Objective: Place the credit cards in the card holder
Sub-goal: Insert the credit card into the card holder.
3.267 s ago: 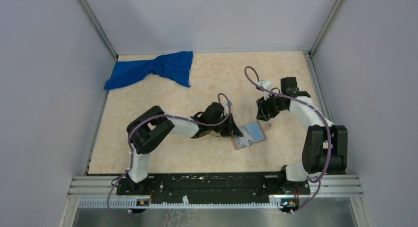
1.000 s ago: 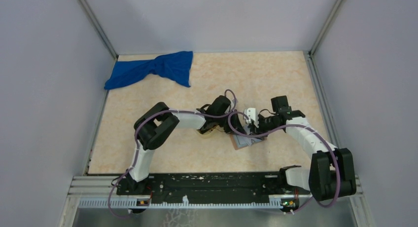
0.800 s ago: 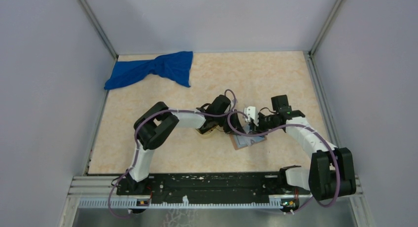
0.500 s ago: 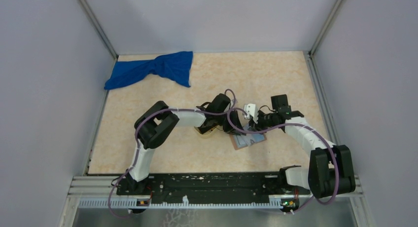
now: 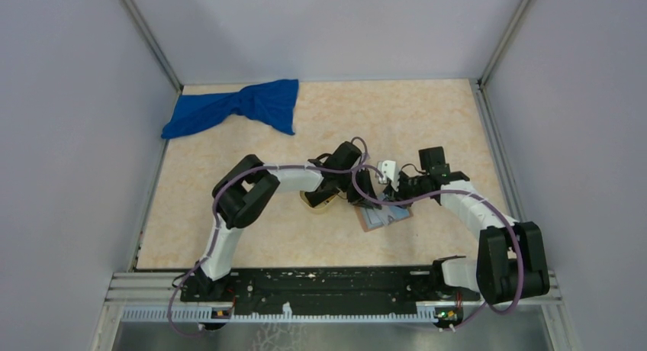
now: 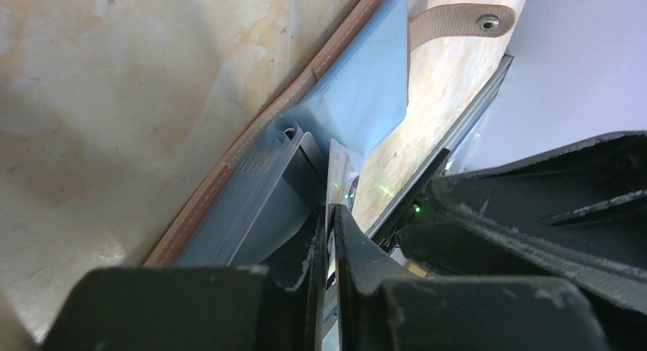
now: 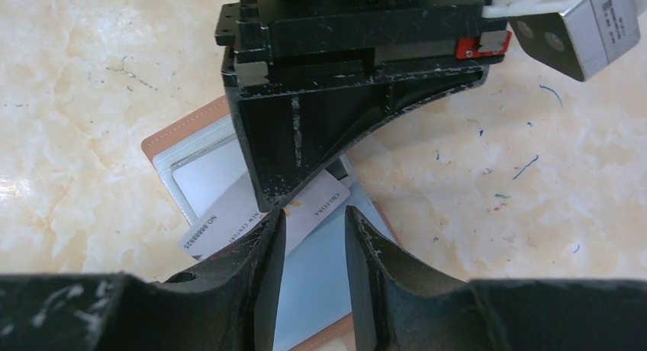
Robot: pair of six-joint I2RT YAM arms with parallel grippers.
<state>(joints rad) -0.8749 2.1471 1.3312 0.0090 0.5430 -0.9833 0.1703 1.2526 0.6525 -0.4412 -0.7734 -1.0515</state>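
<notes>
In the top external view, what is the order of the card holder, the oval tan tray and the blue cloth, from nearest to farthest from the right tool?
Measured from the right tool:
1. Card holder: right under it, slightly towards the near edge.
2. Oval tan tray: to its left, partly hidden under the left arm.
3. Blue cloth: in the far left corner.
</notes>
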